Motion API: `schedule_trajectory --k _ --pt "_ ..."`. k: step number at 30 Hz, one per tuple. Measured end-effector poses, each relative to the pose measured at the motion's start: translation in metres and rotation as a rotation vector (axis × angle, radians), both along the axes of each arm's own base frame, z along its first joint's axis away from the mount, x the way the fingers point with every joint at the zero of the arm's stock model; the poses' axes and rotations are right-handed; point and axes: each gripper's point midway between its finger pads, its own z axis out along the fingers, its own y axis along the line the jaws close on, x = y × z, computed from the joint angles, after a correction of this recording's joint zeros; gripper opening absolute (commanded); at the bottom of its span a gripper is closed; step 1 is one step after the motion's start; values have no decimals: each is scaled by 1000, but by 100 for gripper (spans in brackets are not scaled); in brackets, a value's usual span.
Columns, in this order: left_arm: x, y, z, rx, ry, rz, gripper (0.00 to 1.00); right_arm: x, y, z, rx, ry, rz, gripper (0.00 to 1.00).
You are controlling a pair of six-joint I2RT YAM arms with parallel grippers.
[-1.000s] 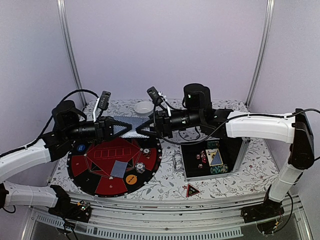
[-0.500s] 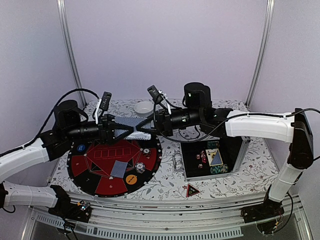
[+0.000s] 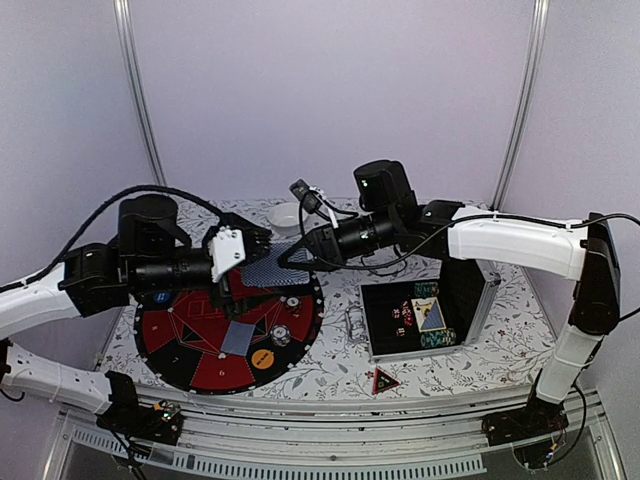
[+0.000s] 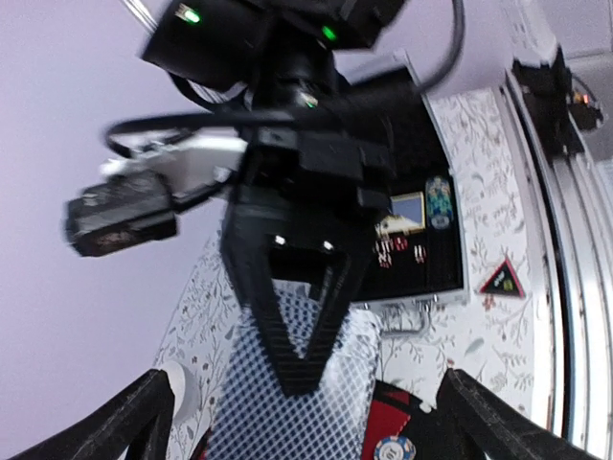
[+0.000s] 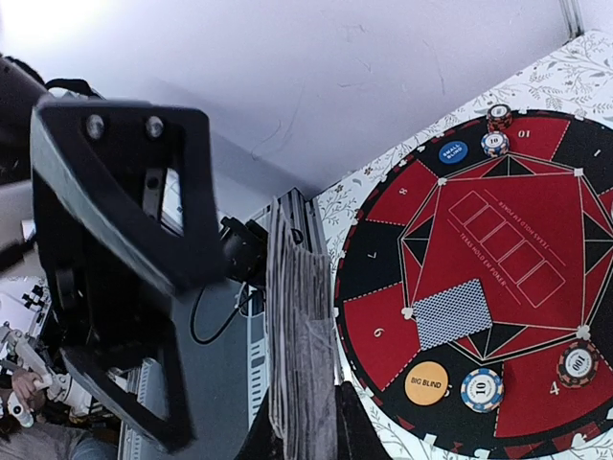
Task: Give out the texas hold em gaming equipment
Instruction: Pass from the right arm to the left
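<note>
Right claw (image 3: 288, 262) is pressed together on a stack of grey-blue lattice-backed playing cards (image 3: 270, 268), pinching it at one end. The stack hangs in the air over the far edge of the round red-and-black felt poker board (image 3: 190, 345).

Left claw (image 3: 246, 262) is spread wide. Its fingers (image 4: 124, 422) sit either side of the stack, and from its own wrist camera they look clear of the cards.

On the right wrist camera I get the stack (image 5: 299, 355) edge-on: lots of thin cards, edges not quite flush.

Down on the board I see a single face-down card (image 3: 237, 337), an orange round button disc (image 3: 262, 358) and a striped poker chip (image 3: 281, 335) just beside it. The red triangular marker (image 3: 384, 380) lies on the floral cloth near the front, and the open black case (image 3: 385, 335) sits to the right.

My read on handling: this stack is light, but the faces are slick and nothing binds it, so a one-end pinch could let it fan or shed cards from the free end. It will also bend rather than stay rigid.

I'd want the pads flat across the broad faces, set well in from the edge and square to the stack, squeezing just enough to stop sliding. To deal one card off, I'd take only its free corner.
</note>
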Motion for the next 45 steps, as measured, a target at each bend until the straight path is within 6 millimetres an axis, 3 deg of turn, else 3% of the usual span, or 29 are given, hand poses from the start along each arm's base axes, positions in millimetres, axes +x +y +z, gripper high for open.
schedule_trajectory --k 3,5,11,17,19,22,25,27,30,33,38,45 --pt "7 -9 -41 164 -8 -2 98 1 3 -8 -17 24 6 2" --pt "14 -9 -53 228 -32 20 98 0 5 -15 -33 43 13 2" --pt "33 0 -59 298 -94 120 98 -3 5 -19 -44 59 29 2" --pt "34 1 -60 292 -81 136 98 -4 6 -15 -37 53 34 2" --pt "31 1 -56 252 -42 132 98 -3 6 -16 -39 46 30 2" --pt "29 9 -35 94 67 130 96 -2 5 -15 -37 32 29 2" --pt "46 35 -3 -131 196 213 92 -3 4 -13 -31 17 36 2" --pt "58 46 4 -238 305 263 91 -4 4 -11 -25 13 41 2" --pt "71 48 -10 -316 507 298 89 -6 4 -8 -11 8 53 2" --pt "79 40 -39 -344 725 300 82 -8 1 -13 -19 31 51 2" --pt "67 29 -64 -387 930 245 83 -10 -5 -33 -50 105 30 2" --pt "46 22 -54 -488 994 102 92 -6 -9 -22 -6 140 -1 3"
